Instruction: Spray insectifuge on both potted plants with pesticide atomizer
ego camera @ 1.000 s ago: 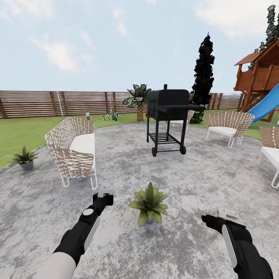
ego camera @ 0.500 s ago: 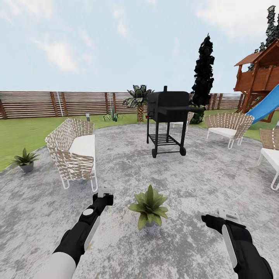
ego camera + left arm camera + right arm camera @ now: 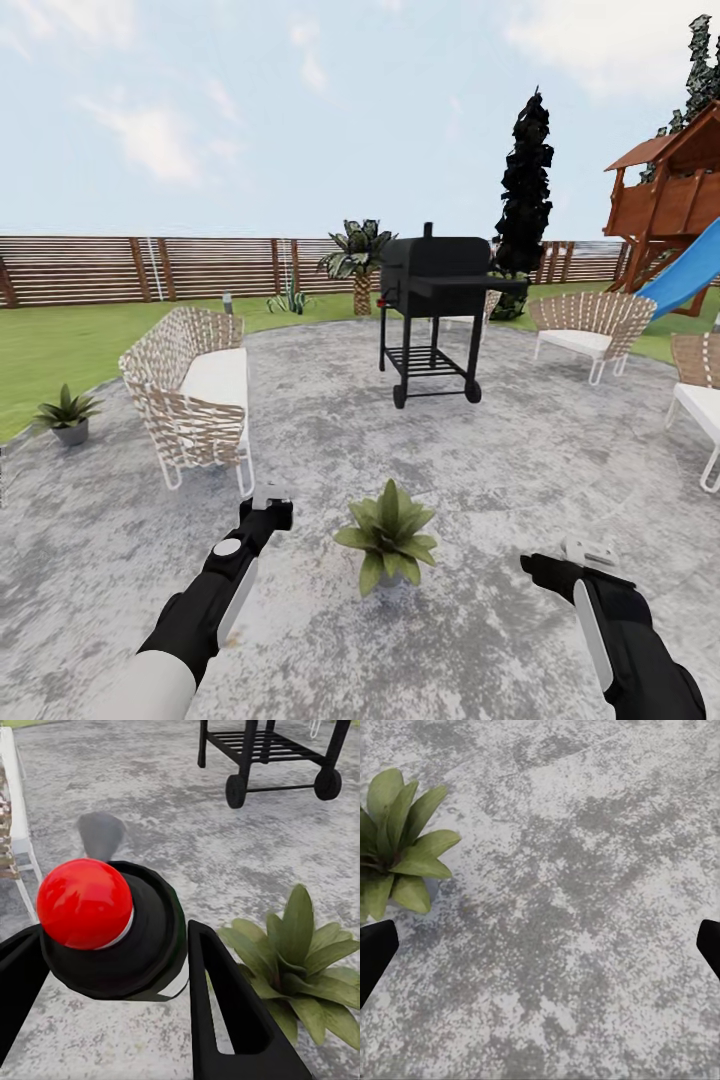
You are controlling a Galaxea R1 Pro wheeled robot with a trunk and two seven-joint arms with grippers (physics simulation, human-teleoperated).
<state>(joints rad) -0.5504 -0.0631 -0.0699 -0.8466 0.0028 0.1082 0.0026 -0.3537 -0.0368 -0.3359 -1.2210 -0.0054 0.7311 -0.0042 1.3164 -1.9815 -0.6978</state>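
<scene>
Out on the grey paved patio (image 3: 520, 470) of the garden, the left gripper (image 3: 112, 967) has its black jaws closed around the pesticide atomizer (image 3: 135, 937), a dark round-bodied bottle with a shiny red knob facing the wrist camera; the label is hard to make out from this angle. It hangs just beside the near potted plant (image 3: 388, 536), whose broad green leaves spread right next to the jaws in the left wrist view. Over on the other side, the right gripper (image 3: 575, 552) floats above bare paving with its jaws spread wide and nothing between them. The second potted plant (image 3: 66, 413) sits well off at the patio's left edge by the lawn. Beyond it all stand a woven bench (image 3: 195, 395), a black grill (image 3: 435, 300) and the brown slat fence (image 3: 150, 268).
</scene>
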